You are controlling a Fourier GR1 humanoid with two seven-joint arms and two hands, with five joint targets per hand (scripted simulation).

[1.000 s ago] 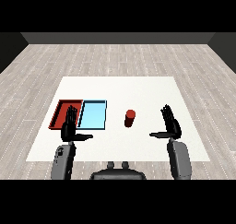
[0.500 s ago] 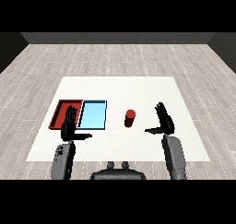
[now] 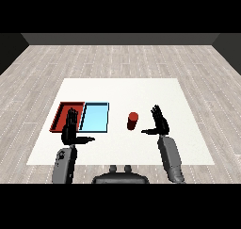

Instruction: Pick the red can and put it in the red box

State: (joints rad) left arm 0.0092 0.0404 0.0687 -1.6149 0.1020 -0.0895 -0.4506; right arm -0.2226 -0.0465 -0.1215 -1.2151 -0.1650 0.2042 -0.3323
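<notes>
On white table (image 3: 141, 89), cylindrical red can (image 3: 132, 120)

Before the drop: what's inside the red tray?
The red tray shows only its bare red floor; the left hand covers its near right corner, so that part is unseen.

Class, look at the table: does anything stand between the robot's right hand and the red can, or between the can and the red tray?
Nothing lies between the right hand and the red can; only bare table separates them. Between the can and the red tray lies the light blue tray, so the can must pass over it.
</notes>
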